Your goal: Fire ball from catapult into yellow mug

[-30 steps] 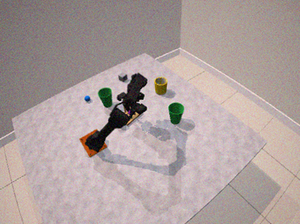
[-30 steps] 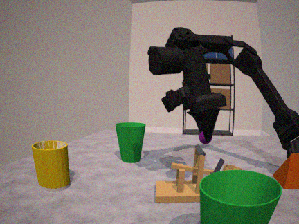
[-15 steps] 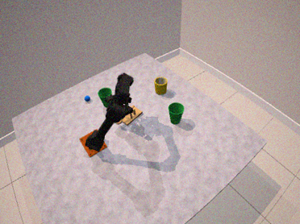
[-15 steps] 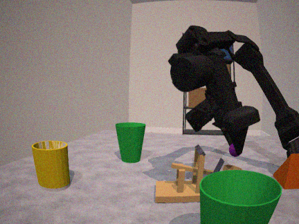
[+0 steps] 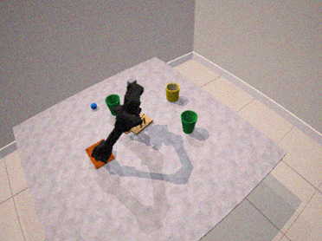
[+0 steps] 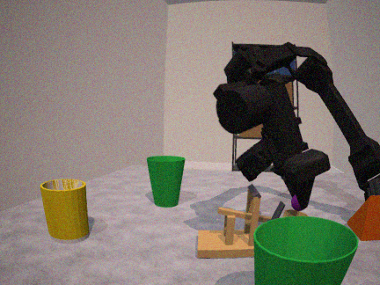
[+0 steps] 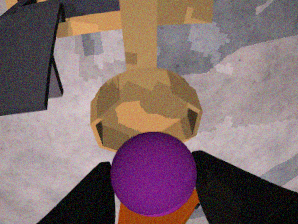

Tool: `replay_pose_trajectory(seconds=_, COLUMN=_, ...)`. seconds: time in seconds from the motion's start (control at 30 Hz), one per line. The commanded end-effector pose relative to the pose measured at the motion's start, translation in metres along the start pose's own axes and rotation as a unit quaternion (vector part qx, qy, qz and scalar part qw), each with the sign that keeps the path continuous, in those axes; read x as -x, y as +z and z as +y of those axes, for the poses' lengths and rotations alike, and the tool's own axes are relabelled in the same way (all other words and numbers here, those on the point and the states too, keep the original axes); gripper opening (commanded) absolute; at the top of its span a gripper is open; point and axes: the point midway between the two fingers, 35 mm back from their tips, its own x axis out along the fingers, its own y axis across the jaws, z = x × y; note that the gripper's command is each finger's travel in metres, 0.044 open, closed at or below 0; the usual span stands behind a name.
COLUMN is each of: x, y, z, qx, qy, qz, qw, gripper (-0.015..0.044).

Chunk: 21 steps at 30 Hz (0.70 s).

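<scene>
My gripper [image 7: 152,167] [image 6: 298,206] is shut on the purple ball [image 7: 153,172] [image 6: 296,202]. In the wrist view the ball overlaps the near rim of the empty wooden cup [image 7: 145,117] at the end of the catapult's arm; in the exterior view it hangs just above the cup end. The catapult [image 6: 220,243] [image 5: 143,126] is wooden and stands on the table, partly hidden by the arm in the top view and by a green mug in the exterior view. The yellow mug [image 5: 172,93] [image 6: 67,215] stands upright at the back, apart from the catapult.
One green mug [image 5: 188,122] [image 6: 166,181] stands right of the catapult in the top view, another green mug [image 5: 112,103] [image 6: 303,264] to its left. A small blue ball [image 5: 94,106] lies beyond that left mug. The arm's base is on an orange plate [image 5: 97,165].
</scene>
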Motion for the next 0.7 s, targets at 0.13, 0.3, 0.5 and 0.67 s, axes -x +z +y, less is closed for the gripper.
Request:
replay_pose_trajectory(seconds=0.13, x=-0.004, y=0.001, z=0.000, qx=0.000, qy=0.000, qz=0.001, qw=1.000, gripper=0.0000)
replay_pose_trajectory(seconds=0.3, x=-0.004, y=0.001, z=0.000, qx=0.000, qy=0.000, qz=0.001, qw=1.000, gripper=0.0026)
replay_pose_trajectory(seconds=0.5, x=-0.004, y=0.001, z=0.000, qx=0.000, qy=0.000, qz=0.001, qw=1.000, gripper=0.0184)
replay_pose_trajectory(seconds=0.67, x=0.014, y=-0.003, z=0.000, qx=0.002, qy=0.012, qz=-0.021, qw=1.000, gripper=0.0315)
